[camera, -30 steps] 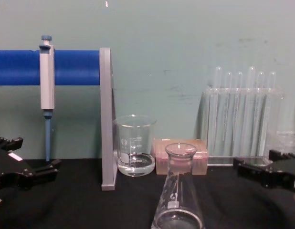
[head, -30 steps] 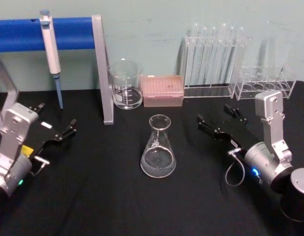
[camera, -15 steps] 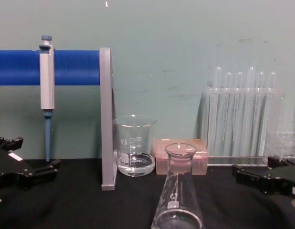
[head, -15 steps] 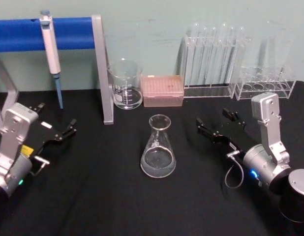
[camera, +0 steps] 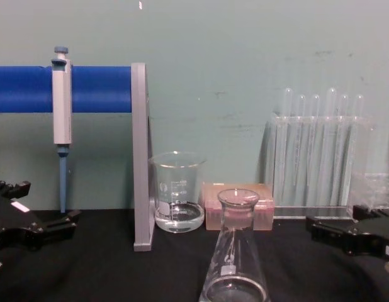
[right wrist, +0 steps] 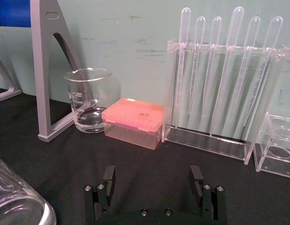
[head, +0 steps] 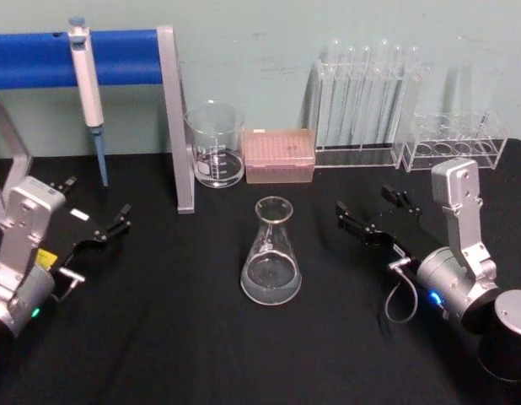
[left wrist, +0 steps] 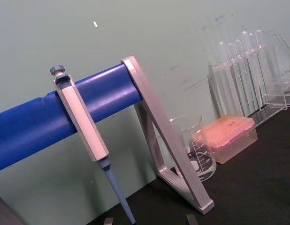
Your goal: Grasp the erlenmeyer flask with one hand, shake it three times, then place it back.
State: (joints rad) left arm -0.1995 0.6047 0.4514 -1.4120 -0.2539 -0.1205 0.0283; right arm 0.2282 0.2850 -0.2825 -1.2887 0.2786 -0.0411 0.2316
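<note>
The erlenmeyer flask (head: 271, 257) stands upright in the middle of the black table, with a little clear liquid in its base; it also shows in the chest view (camera: 235, 267) and at the edge of the right wrist view (right wrist: 13, 201). My right gripper (head: 366, 204), the hand with the silver cable connector, hovers low to the flask's right, open and apart from it, its fingers (right wrist: 109, 177) pointing toward the back racks. My left gripper (head: 99, 201) rests open at the far left, empty (camera: 46, 204).
Behind the flask stand a glass beaker (head: 215, 145) and a pink tip box (head: 278, 155). A rack of test tubes (head: 362, 101) and a low clear rack (head: 454, 139) stand back right. A pipette (head: 86, 76) hangs on the blue-barred stand (head: 178, 118) at back left.
My right gripper sank a little and edged slightly toward the flask, then held nearly still. The flask and my left arm have not moved.
</note>
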